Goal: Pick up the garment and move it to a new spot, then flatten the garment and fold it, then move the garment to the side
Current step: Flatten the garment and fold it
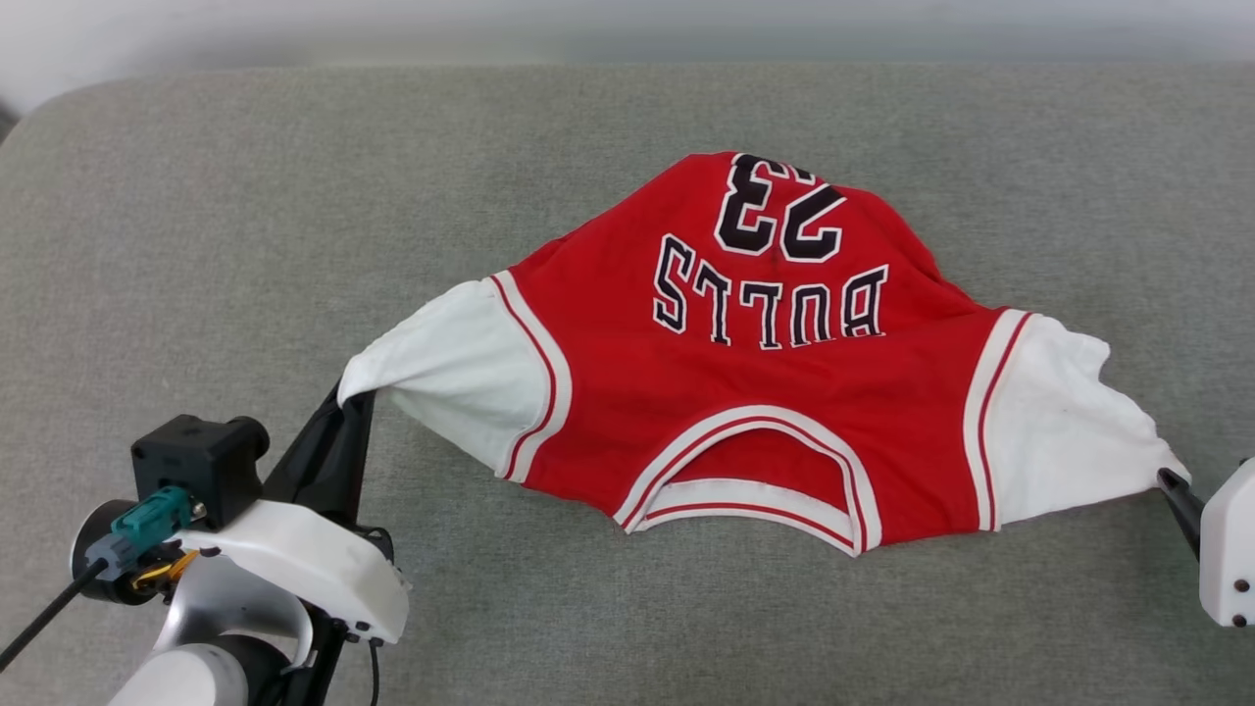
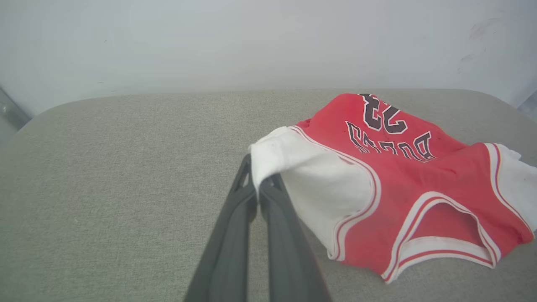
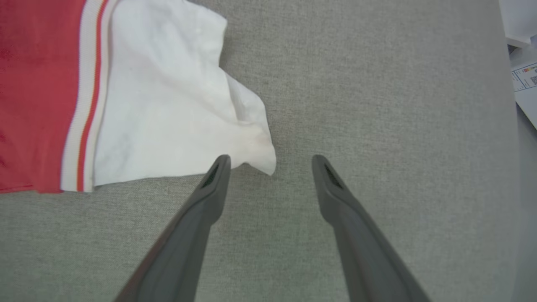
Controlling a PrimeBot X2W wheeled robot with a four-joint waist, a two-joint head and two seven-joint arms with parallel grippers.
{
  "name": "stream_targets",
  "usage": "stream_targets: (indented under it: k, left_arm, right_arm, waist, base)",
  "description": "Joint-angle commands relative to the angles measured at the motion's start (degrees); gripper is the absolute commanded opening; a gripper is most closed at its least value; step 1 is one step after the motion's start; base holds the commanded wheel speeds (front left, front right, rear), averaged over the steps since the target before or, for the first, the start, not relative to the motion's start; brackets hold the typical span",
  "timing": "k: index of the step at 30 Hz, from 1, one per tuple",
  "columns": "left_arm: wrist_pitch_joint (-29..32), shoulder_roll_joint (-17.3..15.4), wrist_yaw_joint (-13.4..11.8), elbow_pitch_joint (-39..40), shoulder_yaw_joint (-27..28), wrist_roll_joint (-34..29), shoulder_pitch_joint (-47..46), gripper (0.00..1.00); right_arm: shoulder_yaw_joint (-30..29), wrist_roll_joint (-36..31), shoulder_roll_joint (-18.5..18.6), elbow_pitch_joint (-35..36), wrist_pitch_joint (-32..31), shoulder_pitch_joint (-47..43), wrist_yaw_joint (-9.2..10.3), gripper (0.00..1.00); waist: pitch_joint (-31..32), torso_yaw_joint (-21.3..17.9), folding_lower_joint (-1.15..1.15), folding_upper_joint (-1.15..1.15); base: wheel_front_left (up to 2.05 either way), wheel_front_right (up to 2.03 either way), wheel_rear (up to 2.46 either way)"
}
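Note:
The garment (image 1: pixel 745 392) lies spread on the grey padded table (image 1: pixel 245 216), print side up, collar toward me. It is red with white sleeves and a black-and-white print. My left gripper (image 1: pixel 351 400) is shut on the tip of the left white sleeve and holds it a little off the surface. In the left wrist view the left gripper (image 2: pixel 256 184) pinches that sleeve's edge, and the garment (image 2: pixel 419 180) stretches off to the right. My right gripper (image 3: pixel 271 161) stands open at the right sleeve (image 3: pixel 168 105), whose corner lies between the fingertips, unclamped. The right gripper (image 1: pixel 1172 487) shows at the head view's right edge.
A pale wall (image 2: pixel 251 42) runs behind the table's far edge. The table's rounded far-left corner (image 1: pixel 59 108) is in view. Beyond its right edge lie white papers (image 3: pixel 524 75). Bare grey surface surrounds the garment on all sides.

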State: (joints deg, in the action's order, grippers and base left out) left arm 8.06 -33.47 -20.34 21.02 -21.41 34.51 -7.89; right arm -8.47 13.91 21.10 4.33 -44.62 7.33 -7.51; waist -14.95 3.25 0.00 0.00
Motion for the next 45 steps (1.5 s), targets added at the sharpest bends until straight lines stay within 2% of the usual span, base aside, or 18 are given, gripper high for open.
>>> stream_targets:
  k: [1,9,16,17,18,19,20,25,33,40,45]
  left_arm:
    - [-0.13,0.4,0.33,0.4,-0.47,-0.4,-0.71,0.0]
    - [-0.43,1.62,1.67,0.52,-2.85,-0.72,-2.2,0.0]
    - [-0.47,1.54,2.03,0.19,-3.22,-0.47,-1.95,0.0]
    - [-0.47,1.54,2.07,0.15,-3.23,-0.44,-2.03,0.0]
    - [-0.45,1.49,1.98,0.09,-3.22,-0.43,-2.13,0.0]
    - [-0.45,1.49,1.98,0.09,-3.22,-0.43,-2.13,0.0]
    - [-0.39,1.37,1.99,-0.02,-3.11,-0.31,-2.28,0.0]
    - [-0.66,0.58,1.6,-0.3,-2.29,-0.09,-1.52,0.0]
    - [-0.98,-2.11,1.17,0.42,0.6,0.94,0.77,0.0]
    - [-1.58,-6.81,1.1,2.74,5.37,1.11,2.2,0.0]
    - [-1.82,-10.75,1.27,5.25,10.33,1.59,0.18,0.0]
  right_arm:
    - [0.41,0.24,1.23,-2.22,-1.15,1.6,0.04,1.0]
    - [0.22,-0.23,1.44,-11.0,-0.74,4.5,0.04,1.0]
    - [2.1,1.69,0.05,-17.1,0.74,4.38,0.02,1.0]
    - [2.47,1.83,-0.06,-17.74,1.05,4.32,0.02,0.93]
    - [2.78,1.93,-0.28,-18.45,1.33,4.32,0.02,0.44]
    - [2.78,1.93,-0.28,-18.45,1.33,4.32,0.02,0.44]
    - [3.89,2.45,-0.3,-19.64,1.62,4.11,0.02,0.0]
    - [3.86,3.53,1.05,-19.49,3.64,4.41,0.04,0.0]
    - [4.51,7.89,4.93,-12.69,4.06,3.77,0.03,0.0]
    - [3.38,18.48,6.36,-3.31,0.78,5.14,0.03,0.0]
    - [2.06,24.14,7.75,3.34,-1.28,9.43,0.04,0.0]
  waist:
    - [-0.91,1.09,0.0,0.0]
    - [-2.92,3.3,0.0,0.0]
    - [-3.96,4.14,0.0,0.0]
    - [-4.02,4.18,0.0,0.0]
    - [-4.02,4.2,0.0,0.0]
    - [-4.02,4.2,0.0,0.0]
    - [-3.89,4.18,0.0,0.0]
    - [-2.01,3.38,0.0,0.0]
    - [2.59,1.09,0.0,0.0]
    - [6.59,-1.61,0.0,0.0]
    - [8.28,-3.23,0.0,0.0]
  base:
    - [0.0,0.0,0.0]
    - [0.0,0.0,0.0]
    - [0.0,0.0,0.0]
    - [0.0,0.0,0.0]
    - [0.0,0.0,0.0]
    - [0.0,0.0,0.0]
    - [0.0,0.0,0.0]
    - [0.0,0.0,0.0]
    - [0.0,0.0,0.0]
    - [0.0,0.0,0.0]
    - [0.0,0.0,0.0]
